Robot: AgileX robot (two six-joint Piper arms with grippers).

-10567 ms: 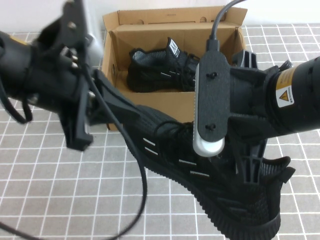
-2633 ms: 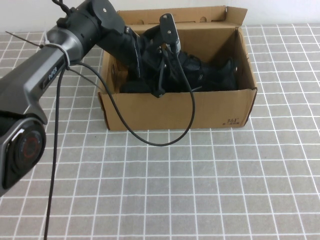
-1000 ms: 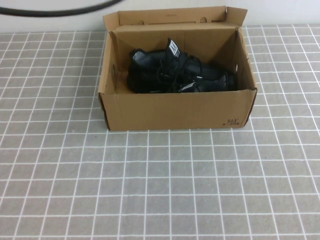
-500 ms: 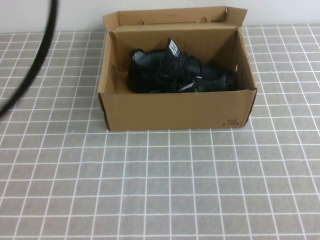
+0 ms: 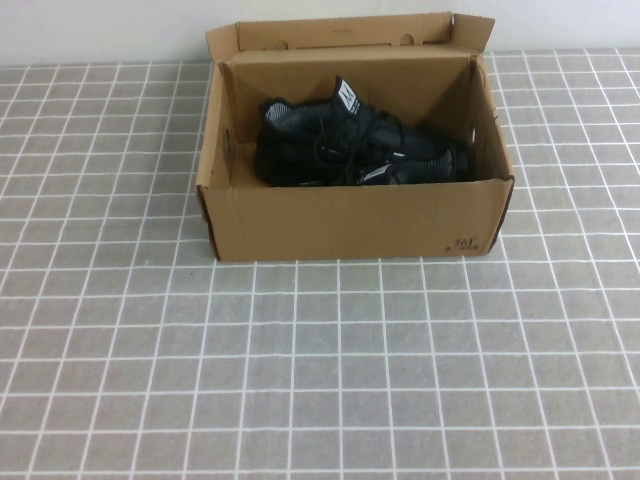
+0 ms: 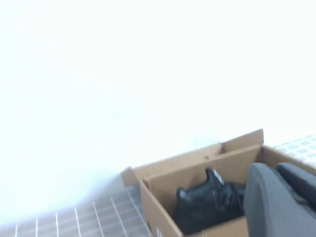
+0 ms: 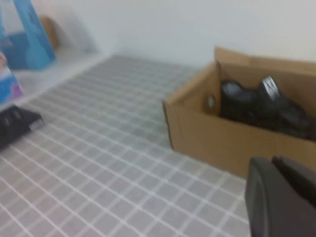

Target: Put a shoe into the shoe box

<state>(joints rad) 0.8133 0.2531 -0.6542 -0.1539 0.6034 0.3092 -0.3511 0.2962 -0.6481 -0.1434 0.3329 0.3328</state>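
Two shoes (image 5: 310,140) (image 5: 412,166), one box (image 5: 350,222), two claws (image 6: 282,177) (image 7: 279,170) outside

A grey tiled surface (image 5: 300,380) with a white grid of grout lines is seen, bounded at the far side by a plain white wall (image 5: 100,30). Blue packages (image 7: 27,39) are set at one edge, lit evenly.
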